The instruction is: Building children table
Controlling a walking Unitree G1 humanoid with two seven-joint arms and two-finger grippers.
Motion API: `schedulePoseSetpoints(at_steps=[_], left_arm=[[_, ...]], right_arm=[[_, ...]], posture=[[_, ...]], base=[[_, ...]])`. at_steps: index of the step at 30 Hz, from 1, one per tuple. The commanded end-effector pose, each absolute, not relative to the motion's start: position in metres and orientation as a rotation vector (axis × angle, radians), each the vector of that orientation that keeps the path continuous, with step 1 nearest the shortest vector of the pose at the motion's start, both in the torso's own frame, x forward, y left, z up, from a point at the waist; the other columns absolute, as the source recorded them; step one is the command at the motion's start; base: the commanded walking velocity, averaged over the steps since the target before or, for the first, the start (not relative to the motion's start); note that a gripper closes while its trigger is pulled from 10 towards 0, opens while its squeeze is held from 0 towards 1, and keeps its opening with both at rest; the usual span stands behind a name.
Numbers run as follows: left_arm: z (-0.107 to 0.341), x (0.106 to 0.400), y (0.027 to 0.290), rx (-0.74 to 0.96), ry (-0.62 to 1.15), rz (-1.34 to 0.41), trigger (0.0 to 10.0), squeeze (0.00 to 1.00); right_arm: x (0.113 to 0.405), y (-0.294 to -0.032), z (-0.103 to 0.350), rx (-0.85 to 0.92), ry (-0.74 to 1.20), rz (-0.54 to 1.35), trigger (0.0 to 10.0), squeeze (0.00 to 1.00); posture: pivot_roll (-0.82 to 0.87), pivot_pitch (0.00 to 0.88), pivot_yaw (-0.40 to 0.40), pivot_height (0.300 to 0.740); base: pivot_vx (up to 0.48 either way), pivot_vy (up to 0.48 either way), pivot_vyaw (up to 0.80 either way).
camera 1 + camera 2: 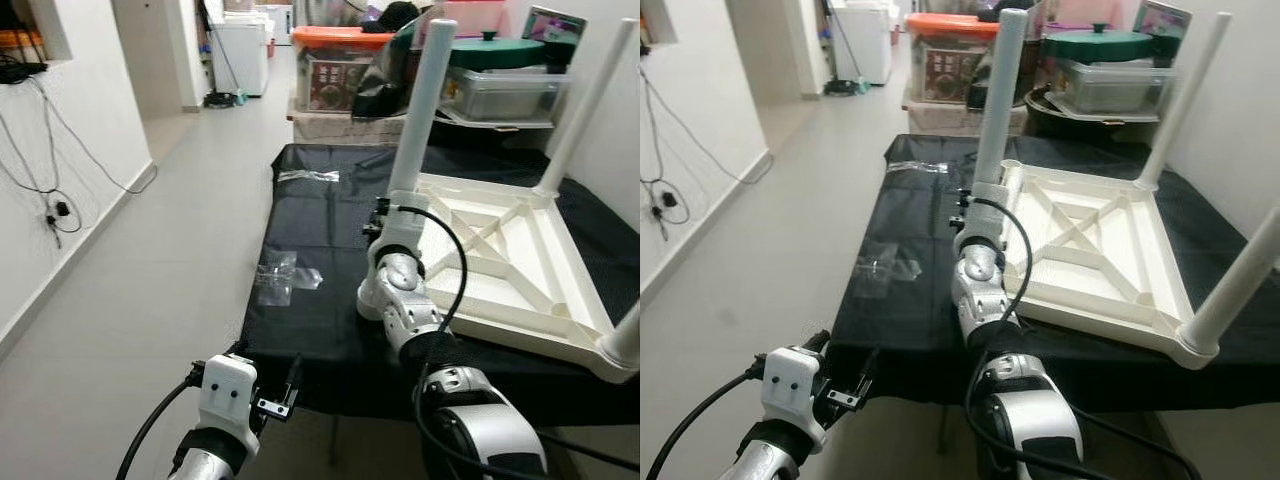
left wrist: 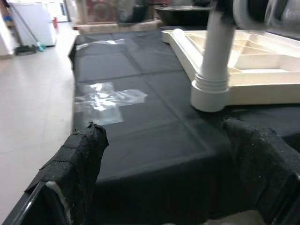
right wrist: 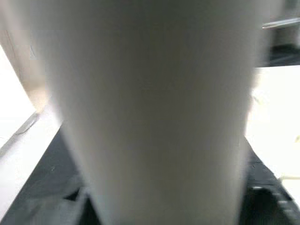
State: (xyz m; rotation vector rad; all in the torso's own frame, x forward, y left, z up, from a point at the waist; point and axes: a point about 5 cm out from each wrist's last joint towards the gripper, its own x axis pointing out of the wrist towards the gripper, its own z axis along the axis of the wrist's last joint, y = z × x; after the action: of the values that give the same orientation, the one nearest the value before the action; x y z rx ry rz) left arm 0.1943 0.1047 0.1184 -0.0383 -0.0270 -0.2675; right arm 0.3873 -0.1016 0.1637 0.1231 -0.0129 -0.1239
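A white children's table (image 1: 500, 262) lies upside down on a black cloth (image 1: 310, 320). Three white legs stand up from its corners: one at near left (image 1: 420, 110), one at far right (image 1: 590, 100), one at near right (image 1: 625, 338). My right gripper (image 1: 395, 215) is shut on the near-left leg (image 3: 150, 103), just above its socket (image 2: 210, 96); my arm hides that socket from the head camera. My left gripper (image 1: 278, 395) hangs low in front of the cloth's near edge, its fingers (image 2: 79, 154) spread open with nothing between them.
Two clear plastic wrappers (image 1: 285, 275) (image 1: 308, 176) lie on the cloth's left half. Storage boxes (image 1: 340, 60) and a lidded pot (image 1: 500, 50) are stacked behind. Tiled floor (image 1: 150, 280) opens to the left, bounded by a wall with hanging cables (image 1: 55, 210).
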Motion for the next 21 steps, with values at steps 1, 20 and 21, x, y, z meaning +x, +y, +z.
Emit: schedulePoseSetpoints(at_steps=[1,20,21], left_arm=[[0.115,0.194,0.104,-0.041,-0.004,-0.274,10.0,0.0],[0.113,0.194,0.104,-0.042,0.0,-0.28,10.0,0.0],[0.113,0.194,0.104,-0.04,0.0,-0.28,10.0,0.0]], right_arm=[[0.385,-0.1,0.164,0.115,-0.051,-0.093,10.0,1.0],[0.382,-0.094,0.19,0.273,0.009,1.0,10.0,0.0],[0.379,-0.092,0.188,0.245,0.049,1.093,10.0,0.0]], posture=[[0.08,0.0,-0.01,0.74],[0.08,0.0,-0.006,0.74],[0.08,0.0,-0.006,0.74]], base=[[0.0,0.0,0.0],[0.0,0.0,0.0],[0.0,0.0,0.0]])
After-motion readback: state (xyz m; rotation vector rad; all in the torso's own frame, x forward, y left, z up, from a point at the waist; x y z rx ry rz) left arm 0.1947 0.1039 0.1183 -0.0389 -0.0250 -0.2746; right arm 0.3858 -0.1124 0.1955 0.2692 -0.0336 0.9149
